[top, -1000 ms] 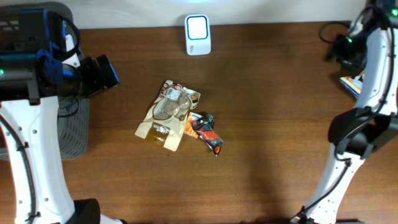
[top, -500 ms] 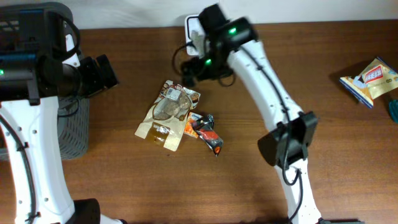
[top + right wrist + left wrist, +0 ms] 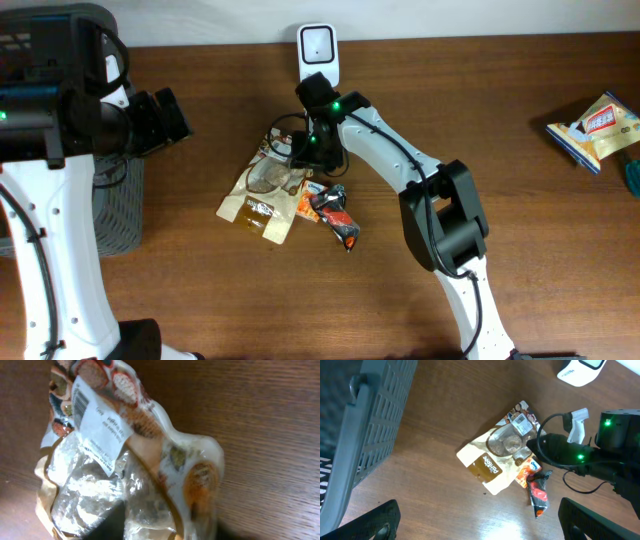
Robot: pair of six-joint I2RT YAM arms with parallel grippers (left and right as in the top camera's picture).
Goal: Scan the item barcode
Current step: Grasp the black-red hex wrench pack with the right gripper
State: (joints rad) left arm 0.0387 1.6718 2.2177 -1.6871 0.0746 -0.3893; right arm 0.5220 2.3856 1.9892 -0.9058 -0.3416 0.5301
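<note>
A crinkly snack bag [image 3: 262, 190] with a clear window lies mid-table, also seen in the left wrist view [image 3: 495, 457]. My right gripper [image 3: 303, 157] is down on the bag's upper right part. In the right wrist view its dark fingers [image 3: 112, 522] flank a bunched fold of the bag [image 3: 150, 460], jaws closed in on it. A white barcode label [image 3: 82, 405] shows near the bag's top. The white scanner [image 3: 318, 52] stands at the table's back edge. My left gripper [image 3: 480, 522] hovers wide open, high at the left, holding nothing.
An orange packet lies touching the bag's right side, with a red and black packet beyond it. A grey mesh basket [image 3: 118, 205] sits at the left table edge. A yellow snack pack [image 3: 595, 125] and a teal object [image 3: 633, 175] lie at the far right.
My right arm swung from the far right across the table, reached over the bag near the scanner, then dropped onto it and closed its jaws. The left arm stayed still.
</note>
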